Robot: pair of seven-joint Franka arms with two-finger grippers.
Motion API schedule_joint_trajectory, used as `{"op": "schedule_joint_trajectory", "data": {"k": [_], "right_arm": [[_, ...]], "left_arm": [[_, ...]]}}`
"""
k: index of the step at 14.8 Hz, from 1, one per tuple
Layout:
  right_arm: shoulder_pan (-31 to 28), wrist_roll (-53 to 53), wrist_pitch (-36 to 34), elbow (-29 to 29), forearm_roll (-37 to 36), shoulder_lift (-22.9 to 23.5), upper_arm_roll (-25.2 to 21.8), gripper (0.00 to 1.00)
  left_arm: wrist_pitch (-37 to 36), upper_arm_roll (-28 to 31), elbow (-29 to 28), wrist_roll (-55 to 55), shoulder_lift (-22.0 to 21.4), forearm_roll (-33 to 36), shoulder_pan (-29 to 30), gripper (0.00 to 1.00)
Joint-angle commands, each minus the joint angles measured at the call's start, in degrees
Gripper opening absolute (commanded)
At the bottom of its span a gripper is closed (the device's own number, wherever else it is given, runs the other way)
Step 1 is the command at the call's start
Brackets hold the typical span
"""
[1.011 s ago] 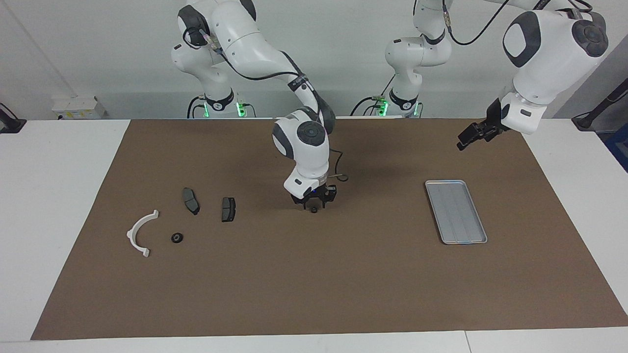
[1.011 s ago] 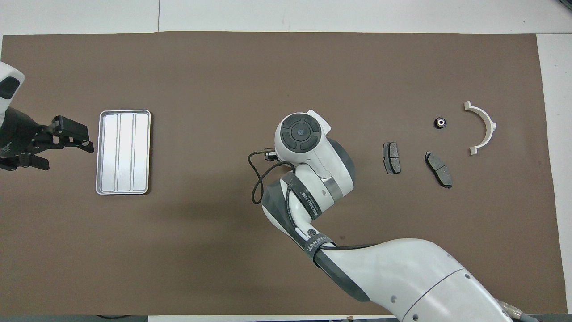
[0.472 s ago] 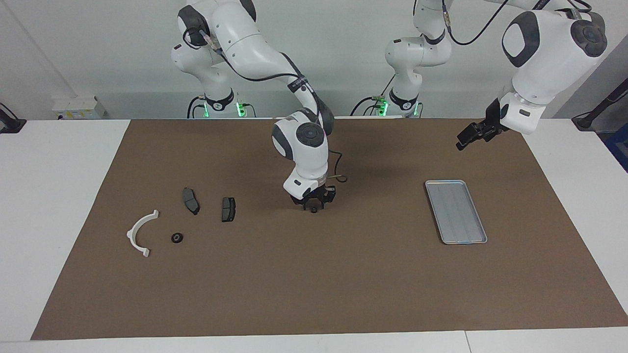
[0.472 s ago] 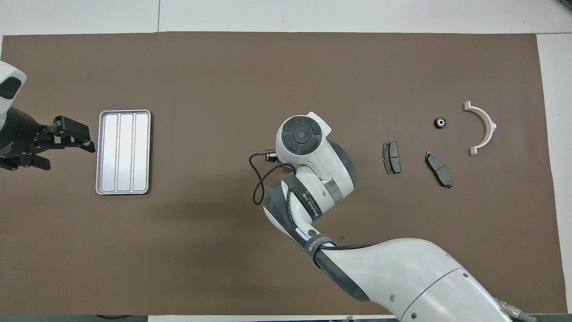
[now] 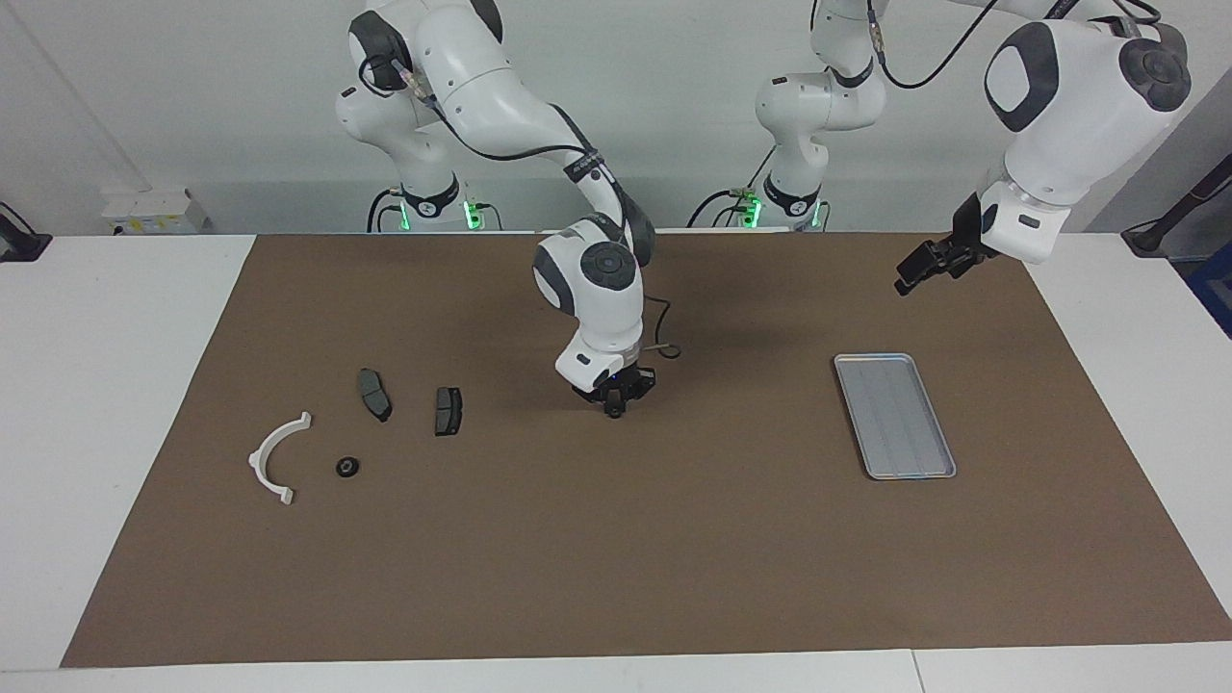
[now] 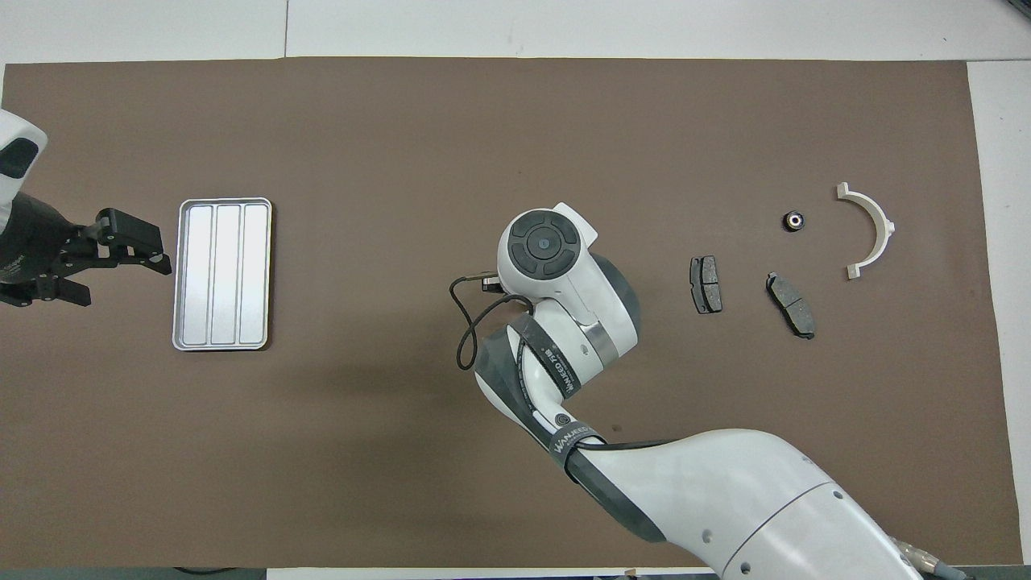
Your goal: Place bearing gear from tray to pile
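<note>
My right gripper (image 5: 614, 404) is down at the mat in the middle of the table, shut on a small black bearing gear (image 5: 614, 411). In the overhead view the right arm's wrist (image 6: 546, 246) hides both. The silver tray (image 5: 895, 416) (image 6: 223, 274) lies bare toward the left arm's end. The pile lies toward the right arm's end: a white half-ring bracket (image 5: 274, 457) (image 6: 874, 229), two dark brake pads (image 5: 373, 393) (image 5: 448, 410) (image 6: 705, 283) (image 6: 791, 303), and another small black gear (image 5: 347, 467) (image 6: 794, 220). My left gripper (image 5: 914, 271) (image 6: 121, 270) waits open and empty in the air over the mat beside the tray.
A brown mat (image 5: 616, 558) covers most of the white table. A thin black cable (image 6: 463, 322) loops off the right wrist.
The right gripper's fingers have closed on the small gear on the mat; a second ago they stood apart around it. The left arm has barely moved.
</note>
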Motion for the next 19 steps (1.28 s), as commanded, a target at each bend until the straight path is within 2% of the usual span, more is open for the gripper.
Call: {"op": "schedule_joint_trajectory", "data": {"k": [1,7,11,14,19], "right_arm": [[-1.24,-1.68,0.38,-0.13,-0.5,-0.23,0.34,0.0],[-12.29,-15.89,-8.32,3.48,0.28,-5.32,0.43,0.0],[-22.48,-32.48,-10.61,3.48,0.37,-7.43,0.43,0.0],[-30.05,-44.28,-9.73,1.55,0.46,-7.43,0.43,0.0],[-34.02,-49.57,-5.79,-2.49,0.46,-7.43,0.43,0.0]], "left_arm": [[0.91,-0.41,-1.4,0.1,-1.36,0.32,0.43,1.0],[1.0,-0.41,-1.31,0.37,-1.27,0.32,0.43,1.0],[0.91,-0.5,-1.13,0.45,-1.18,0.32,0.43,1.0],[0.91,-0.41,-0.96,-0.07,-1.18,0.32,0.43,1.0],[0.91,-0.58,-0.96,-0.16,-1.27,0.32,0.43,1.0]]}}
